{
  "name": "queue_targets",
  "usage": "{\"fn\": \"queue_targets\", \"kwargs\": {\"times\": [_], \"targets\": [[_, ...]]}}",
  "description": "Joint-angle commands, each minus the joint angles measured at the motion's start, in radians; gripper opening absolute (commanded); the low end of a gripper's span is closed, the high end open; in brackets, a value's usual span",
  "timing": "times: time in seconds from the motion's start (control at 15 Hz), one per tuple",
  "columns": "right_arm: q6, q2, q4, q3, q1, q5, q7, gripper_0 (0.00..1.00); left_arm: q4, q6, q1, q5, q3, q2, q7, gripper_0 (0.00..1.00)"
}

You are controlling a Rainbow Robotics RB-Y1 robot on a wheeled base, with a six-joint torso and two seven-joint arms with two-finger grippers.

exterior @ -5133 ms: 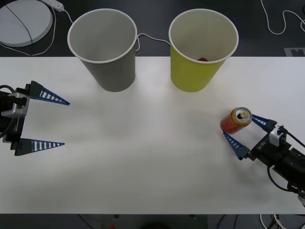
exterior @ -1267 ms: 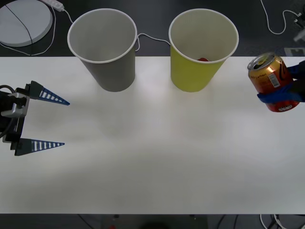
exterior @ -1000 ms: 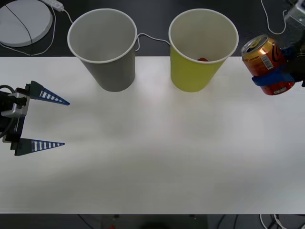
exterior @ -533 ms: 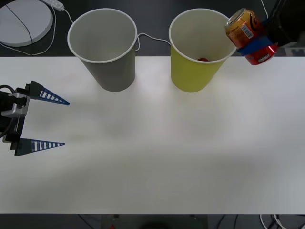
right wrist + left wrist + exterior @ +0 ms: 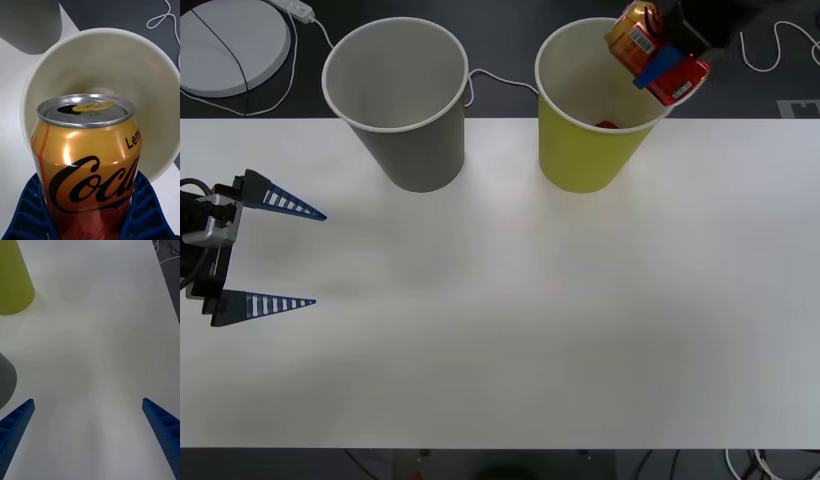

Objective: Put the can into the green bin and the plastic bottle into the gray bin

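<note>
The can (image 5: pixel 648 48) is pinched by its lower body in the right pincer (image 5: pixel 664 63), held in the air over the right side of the green bin's (image 5: pixel 592 150) mouth. In the front view its long axis is tilted, the gold pull-tab top leaning toward the middle of the opening and the red base pointing to the lower right, over the bin's right rim. The right wrist view looks along the can (image 5: pixel 88 157), with blue ribbed fingers (image 5: pixel 28 215) pressed to both flanks and the cup's pale inside (image 5: pixel 112 71) spread wide beyond the can's top, so the mouth lies straight ahead of the can's leading end. Something small and red rests low inside the bin. Judging from this, a release calls for little more than a short carry toward the centre, since the rim on the arm's side sits close under the can. The gray bin (image 5: pixel 400 110) stands well apart to the left. The left pincer (image 5: pixel 268 252) rests spread open at the desk's (image 5: pixel 510 330) left edge, holding nothing
</note>
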Motion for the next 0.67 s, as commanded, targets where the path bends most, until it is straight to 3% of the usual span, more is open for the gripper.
{"fn": "queue_targets", "kwargs": {"times": [0.07,0.4,0.47,0.53,0.67], "targets": [[0.000,0.060,0.049,0.001,-0.034,0.066,0.002,0.00,0.000,0.000,0.000,0.000,0.000,0.000,0.000,1.00],[0.020,0.123,0.058,0.001,-0.053,0.178,0.000,0.00,0.000,0.000,0.000,0.000,0.000,0.000,0.000,1.00],[0.028,0.129,0.058,0.001,-0.053,0.190,0.002,0.08,0.000,0.000,0.000,0.000,0.000,0.000,0.000,1.00],[0.032,0.129,0.058,0.001,-0.053,0.192,0.004,0.35,0.000,0.000,0.000,0.000,0.000,0.000,0.000,1.00],[0.032,0.129,0.058,0.001,-0.053,0.183,0.013,0.98,0.000,0.000,0.000,0.000,0.000,0.000,0.000,1.00]]}}
